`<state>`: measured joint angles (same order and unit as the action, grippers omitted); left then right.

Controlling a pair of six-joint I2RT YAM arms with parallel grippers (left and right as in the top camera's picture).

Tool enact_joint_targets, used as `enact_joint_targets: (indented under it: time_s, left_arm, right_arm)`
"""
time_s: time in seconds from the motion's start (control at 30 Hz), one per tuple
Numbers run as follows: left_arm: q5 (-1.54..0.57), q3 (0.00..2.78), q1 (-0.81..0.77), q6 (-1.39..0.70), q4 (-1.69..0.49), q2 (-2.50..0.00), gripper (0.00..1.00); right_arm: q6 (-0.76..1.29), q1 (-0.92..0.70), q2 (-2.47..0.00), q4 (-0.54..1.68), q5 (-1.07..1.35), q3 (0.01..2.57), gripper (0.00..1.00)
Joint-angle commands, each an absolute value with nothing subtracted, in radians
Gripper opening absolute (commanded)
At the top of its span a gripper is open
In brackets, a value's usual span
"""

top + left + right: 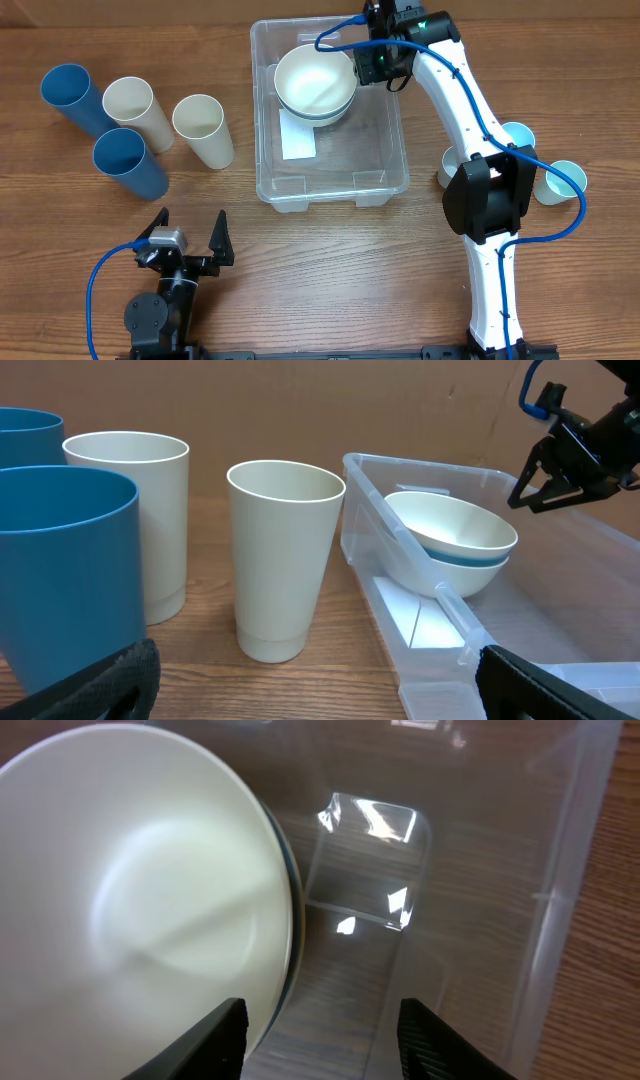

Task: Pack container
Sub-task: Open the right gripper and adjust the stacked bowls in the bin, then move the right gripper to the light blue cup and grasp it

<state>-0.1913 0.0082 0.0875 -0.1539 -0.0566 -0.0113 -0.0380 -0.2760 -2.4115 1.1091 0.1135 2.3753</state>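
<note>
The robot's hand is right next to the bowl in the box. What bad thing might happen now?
1. The right gripper has its fingers apart, very near the rim of the white bowl inside the container. A small nudge might tip it off the bowl beneath.
2. The right arm hangs above the pale blue cups on the table. A low swing might knock one over.
</note>
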Motion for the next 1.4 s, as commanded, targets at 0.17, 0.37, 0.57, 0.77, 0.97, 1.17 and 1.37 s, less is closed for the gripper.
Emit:
enact_joint_targets:
  time_s: [0.17,0.37,0.57,0.77,0.97,1.17,1.37]
  left_arm:
    - [-0.203,0.005,0.098,-0.161,-0.056,-0.004,1.00]
    - [-0.203,0.005,0.098,-0.161,-0.056,-0.004,1.00]
    - [-0.203,0.005,0.098,-0.161,-0.056,-0.004,1.00]
    - [-0.203,0.005,0.098,-0.161,-0.056,-0.004,1.00]
    - [-0.203,0.005,0.098,-0.161,-0.056,-0.004,1.00]
    - [-0.203,0.005,0.098,-0.161,-0.056,-0.004,1.00]
    - [-0.203,0.005,0.098,-0.161,-0.056,-0.004,1.00]
  right_arm:
    - [0.084,-0.260,-2.431,1.101,-0.011,2.388,0.50]
    - [0.131,-0.260,-2.431,1.098,-0.054,2.388,0.51]
    - [0.077,-0.263,-2.418,1.094,0.041,2.420,0.52]
    - [0.075,-0.265,-2.365,1.197,0.101,2.591,0.81]
    - [0.075,-0.246,-2.361,1.356,0.109,2.742,1.00]
    - [0.083,-0.181,-2.349,1.499,0.107,2.757,1.00]
    - [0.082,-0.093,-2.318,1.677,0.108,2.758,1.00]
